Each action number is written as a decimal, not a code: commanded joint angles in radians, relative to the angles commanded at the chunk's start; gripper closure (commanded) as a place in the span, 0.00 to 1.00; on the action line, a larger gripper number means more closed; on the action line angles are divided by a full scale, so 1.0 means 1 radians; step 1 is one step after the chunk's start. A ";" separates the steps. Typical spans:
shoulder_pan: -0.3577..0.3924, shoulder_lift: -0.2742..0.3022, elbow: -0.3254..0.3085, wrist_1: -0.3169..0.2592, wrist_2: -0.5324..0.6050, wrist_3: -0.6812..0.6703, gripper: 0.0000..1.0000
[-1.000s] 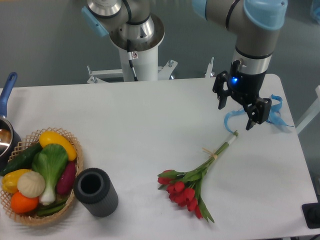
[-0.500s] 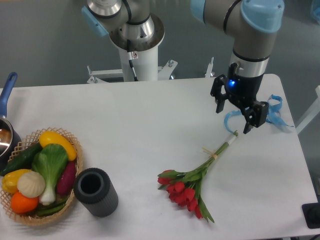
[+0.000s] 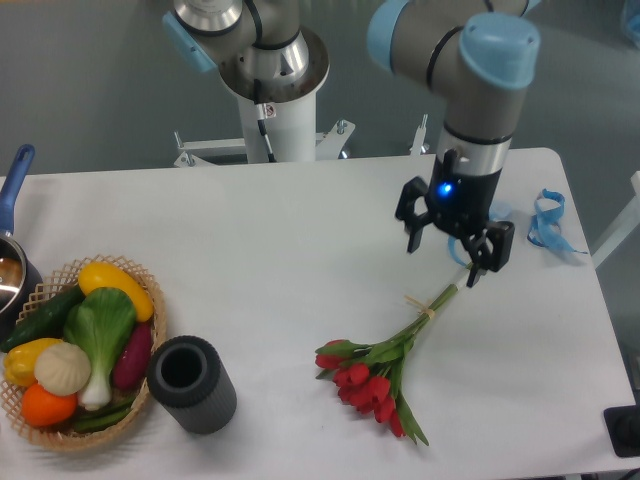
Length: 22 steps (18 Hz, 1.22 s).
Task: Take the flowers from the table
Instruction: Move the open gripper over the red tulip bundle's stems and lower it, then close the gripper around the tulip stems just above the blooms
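My gripper (image 3: 443, 262), jaws apart and empty, hangs over the stem end of the flowers (image 3: 385, 366); their long axis runs diagonally toward the blooms, lower-left on the bench (image 3: 300, 240).

table (image 3: 300, 230) smooth matt white | basket (image 3: 150, 385) woven wicker | cylinder (image 3: 195, 390) dark, ribbed, matt | ribbon (image 3: 545, 215) glossy blue | gripper (image 3: 441, 262) black matt | arm (image 3: 485, 100) grey metal, blue plastic caps
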 joint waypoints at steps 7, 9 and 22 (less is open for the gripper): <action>-0.034 -0.113 -0.006 0.008 0.011 -0.006 0.00; -0.035 -0.144 -0.009 0.012 0.017 -0.008 0.00; -0.083 -0.238 -0.043 0.103 0.089 -0.026 0.00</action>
